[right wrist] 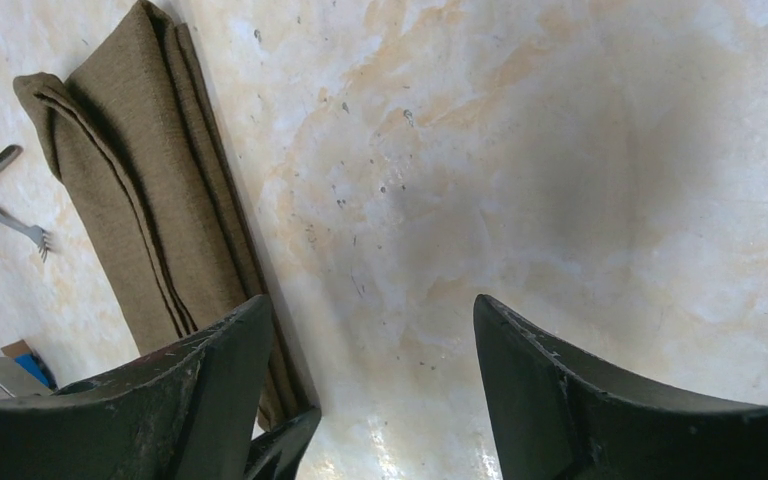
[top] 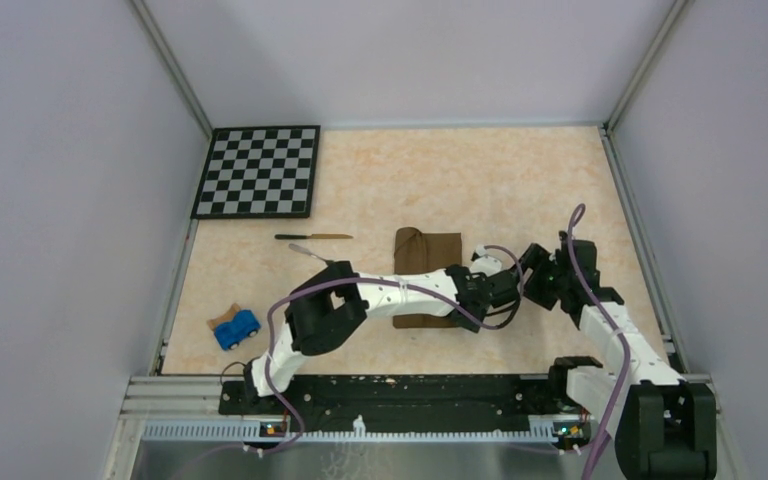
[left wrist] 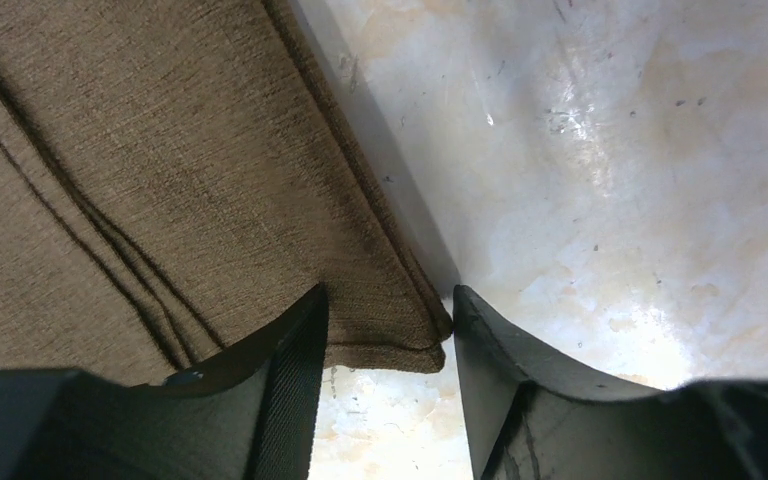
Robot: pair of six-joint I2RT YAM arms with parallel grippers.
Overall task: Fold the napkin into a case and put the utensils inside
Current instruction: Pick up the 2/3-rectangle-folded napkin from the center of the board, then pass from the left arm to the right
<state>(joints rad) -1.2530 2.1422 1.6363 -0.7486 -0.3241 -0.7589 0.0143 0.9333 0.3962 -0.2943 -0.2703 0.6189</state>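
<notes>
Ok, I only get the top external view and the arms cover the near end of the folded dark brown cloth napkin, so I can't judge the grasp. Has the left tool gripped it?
Observer: No. The left wrist view shows the left tool open, with a corner of the folded dark brown cloth napkin lying between its fingers.
Operator: And the right tool?
Observer: The right tool is open too, mostly over the bare beige tabletop. The napkin's long edge runs under one finger.
Operator: Is the grey utensil a fork?
Observer: Yes. The right wrist view shows tines on the thin grey metal fork, which lies on the table beside the napkin.
</notes>
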